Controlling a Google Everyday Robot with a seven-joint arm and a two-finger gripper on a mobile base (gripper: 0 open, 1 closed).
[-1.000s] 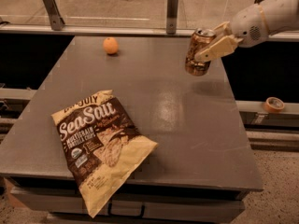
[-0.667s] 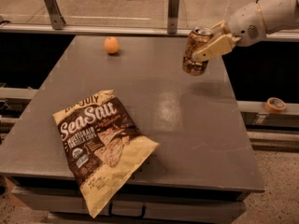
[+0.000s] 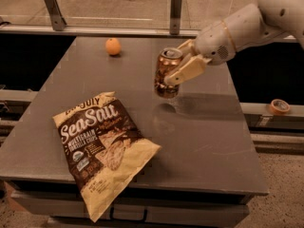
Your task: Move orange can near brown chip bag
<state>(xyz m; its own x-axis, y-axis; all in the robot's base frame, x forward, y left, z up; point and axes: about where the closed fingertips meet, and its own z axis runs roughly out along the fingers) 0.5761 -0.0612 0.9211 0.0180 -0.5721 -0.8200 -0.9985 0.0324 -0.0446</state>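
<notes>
Pincer: the pincer (image 3: 175, 66) hangs over the far-right part of the tabletop, at the end of a pale arm (image 3: 242, 27) that reaches in from the upper right corner of the view.
Pincer state: pinching the orange can; one cream finger (image 3: 186, 70) lies across the can's right front side, and the other shows behind its top edge.
Orange can: the orange can (image 3: 166, 75) is held upright with a slight tilt, its silver top facing up. Its base looks lifted clear of the surface, with a dim reflection on the grey top just beneath it.
Brown chip bag: the brown chip bag (image 3: 102, 146) lies flat and crinkled at the near-left part of the tabletop, with the "Sea Salt" lettering facing up. Its cream lower corner hangs over the front edge.
Can against bag: well apart; the can is up and to the right of the bag, with bare tabletop between them.
Tabletop: a grey, slightly glossy tabletop (image 3: 209, 146) carries the bag and a fruit.
Orange fruit: a round orange fruit (image 3: 113, 46) sits near the far edge, left of the can and apart from it.
Tape roll: a small tape roll (image 3: 279, 106) rests on a ledge beyond the right side.
</notes>
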